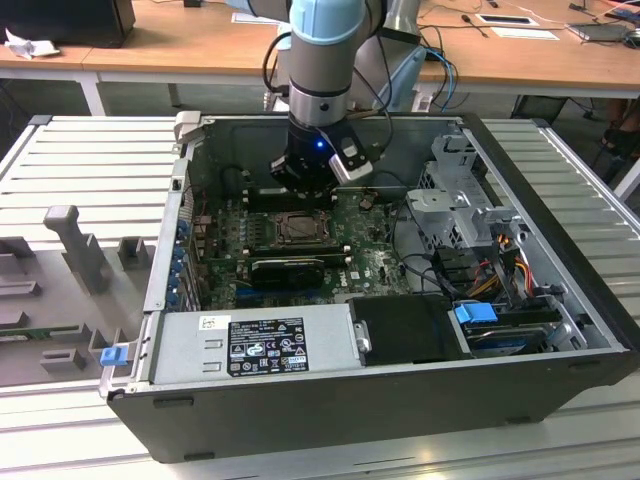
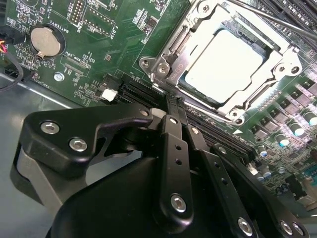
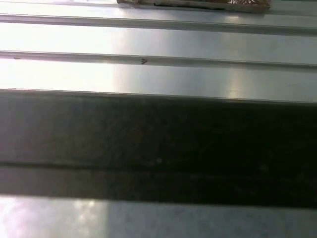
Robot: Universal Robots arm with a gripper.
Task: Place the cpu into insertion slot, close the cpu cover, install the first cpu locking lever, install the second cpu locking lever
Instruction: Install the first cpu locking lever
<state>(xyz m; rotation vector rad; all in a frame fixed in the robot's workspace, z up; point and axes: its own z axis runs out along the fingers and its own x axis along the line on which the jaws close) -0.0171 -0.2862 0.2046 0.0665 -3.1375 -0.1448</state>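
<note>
**Q:** Fingers first: what are they doing?

**A:** Pressed together on nothing. The black gripper (image 2: 171, 106) hangs just beside the square silver-rimmed insertion slot (image 2: 225, 64), tips meeting near its edge.

**Q:** And the chip?

**A:** The flat, dull silver-grey cpu (image 2: 223, 62) already lies in that slot, and the thin silver cut-out cpu cover (image 2: 171, 64) seems folded down around it. So placing looks done, closing probably too.

**Q:** The levers?

**A:** One thin metal rod (image 2: 277, 20) crosses beside the slot, apparently not latched; I judge both levers remain.

**Q:** Around the slot?

**A:** The green circuit board (image 2: 124, 39) surrounds it, with a round coin battery (image 2: 43, 40) well apart, all inside the open grey computer case (image 1: 560, 240).
</note>
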